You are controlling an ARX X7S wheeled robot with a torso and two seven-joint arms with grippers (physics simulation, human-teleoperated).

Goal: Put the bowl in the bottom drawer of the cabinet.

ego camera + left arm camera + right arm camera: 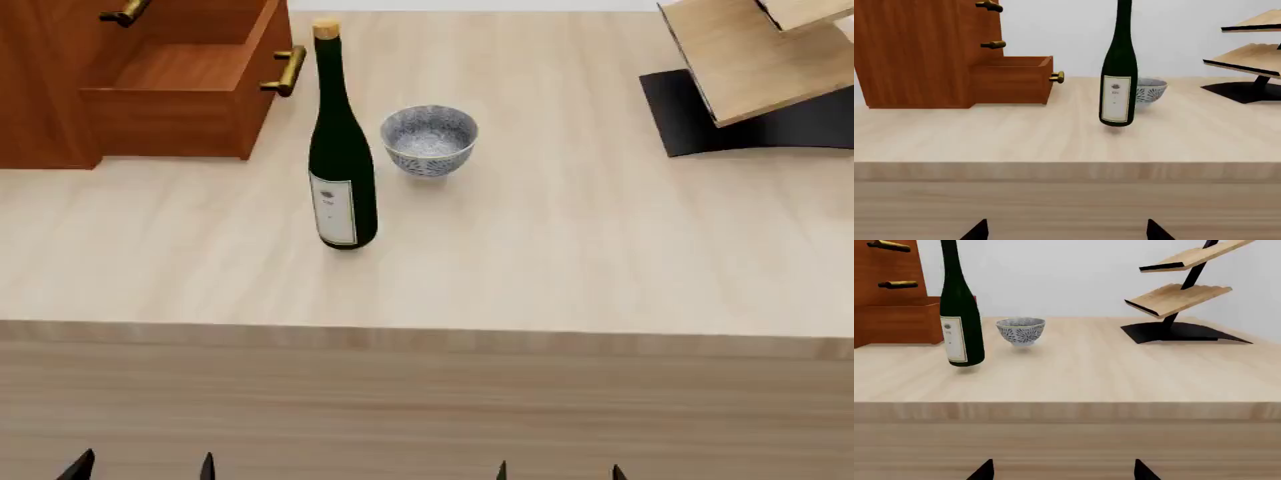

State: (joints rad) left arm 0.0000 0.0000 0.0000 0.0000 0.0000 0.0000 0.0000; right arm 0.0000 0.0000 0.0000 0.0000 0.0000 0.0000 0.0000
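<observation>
The pale wooden table (pixel 561 250) fills most of the head view, its front edge running across the lower part of the picture. At its far left stands the cabinet (pixel 40 90), cut off by the picture's edge so that only part of its side and front shows. Its bottom drawer (pixel 180 95) is pulled out and open, brass handle facing right. At far right the wooden rack (pixel 747 60) on its black base is also cropped. The wine bottle (pixel 340 150) stands upright near the drawer. In the left wrist view it hides part of the bowl (pixel 429 140), which sits upright on the table just right of the bottle, apart from the drawer. Of the left gripper (pixel 140 466) and right gripper (pixel 561 470) only dark fingertips show, spread apart, holding nothing, short of the table.
</observation>
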